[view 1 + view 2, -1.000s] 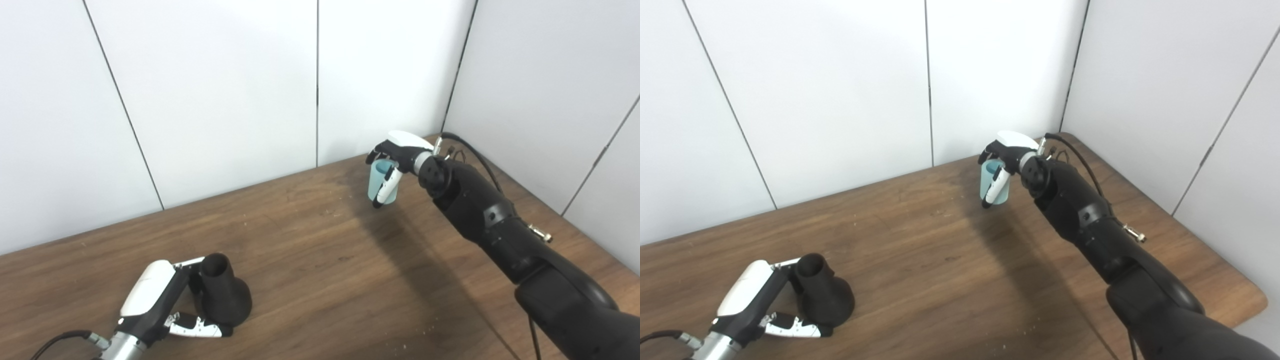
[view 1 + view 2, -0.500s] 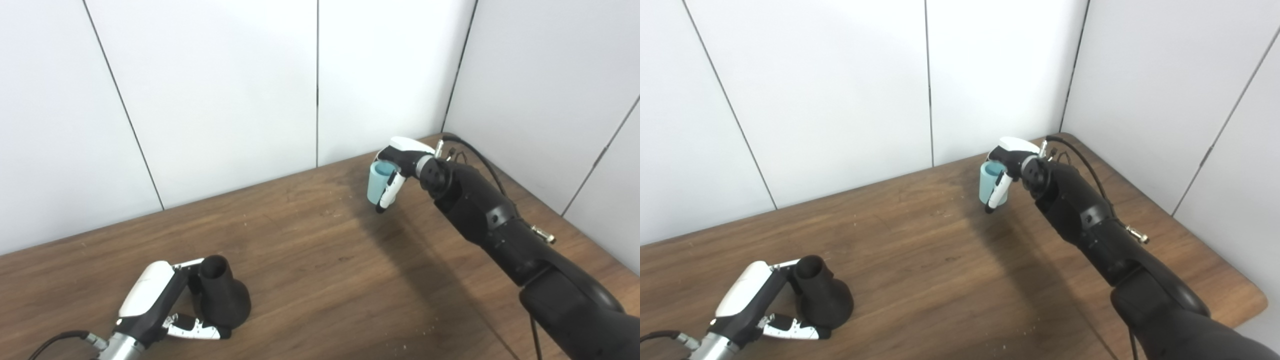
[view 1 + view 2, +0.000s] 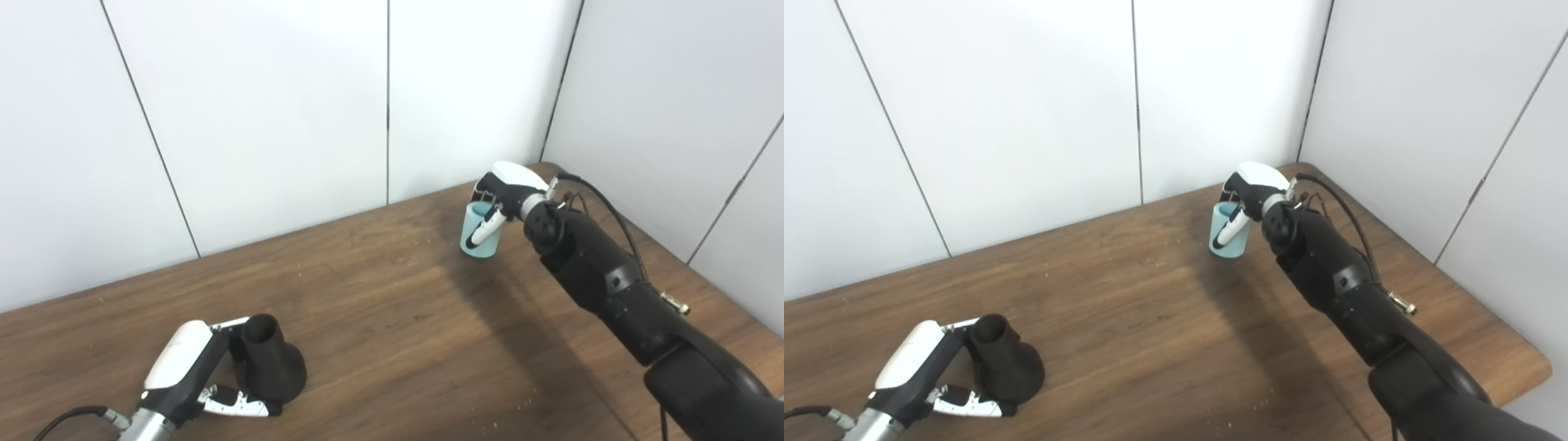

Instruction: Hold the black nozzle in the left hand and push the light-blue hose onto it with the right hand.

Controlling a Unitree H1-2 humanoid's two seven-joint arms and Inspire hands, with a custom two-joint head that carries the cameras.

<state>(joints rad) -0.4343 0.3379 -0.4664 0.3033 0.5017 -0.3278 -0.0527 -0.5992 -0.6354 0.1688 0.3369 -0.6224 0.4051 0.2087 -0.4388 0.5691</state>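
Right hand (image 3: 502,199) grips the short, light-looking hose (image 3: 480,236) around its side; left hand (image 3: 193,367) clasps the rigid-looking nozzle (image 3: 269,366) beside it.

The light is bright and even, and both views are sharp. The right arm (image 3: 612,288) puts a soft dark shadow on the table (image 3: 380,306).

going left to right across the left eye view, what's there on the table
left hand → black nozzle → light-blue hose → right hand
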